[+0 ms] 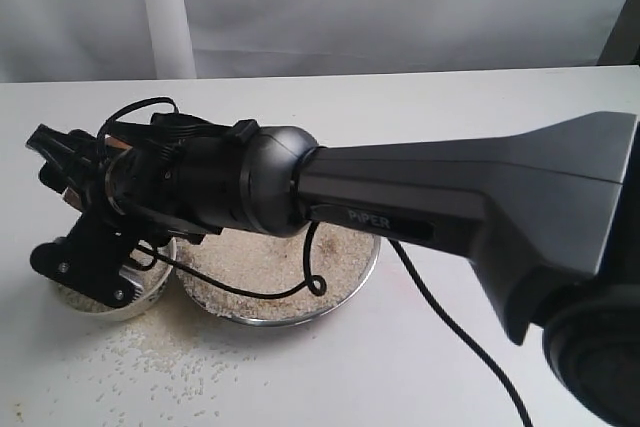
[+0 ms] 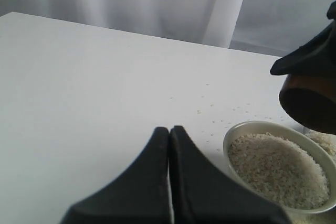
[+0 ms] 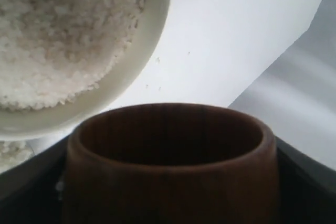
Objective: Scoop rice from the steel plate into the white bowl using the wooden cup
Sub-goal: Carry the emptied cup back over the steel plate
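Observation:
My right gripper [image 1: 58,159] reaches across to the left and is shut on the wooden cup [image 3: 168,150], whose dark inside looks empty. In the left wrist view the cup [image 2: 310,98] hangs tilted just above the edge of the white bowl [image 2: 247,128], which is heaped with rice [image 2: 275,169]. The bowl [image 1: 135,305] stands left of the steel plate [image 1: 300,312], partly under the right wrist. More rice [image 1: 260,257] lies spread across the plate. My left gripper [image 2: 169,129] is shut and empty, well above the table beside the bowl.
Loose grains [image 1: 170,367] are scattered on the white table in front of the bowl and plate. A black cable [image 1: 440,317] loops from the right arm over the plate. A pale curtain [image 1: 400,7] backs the table.

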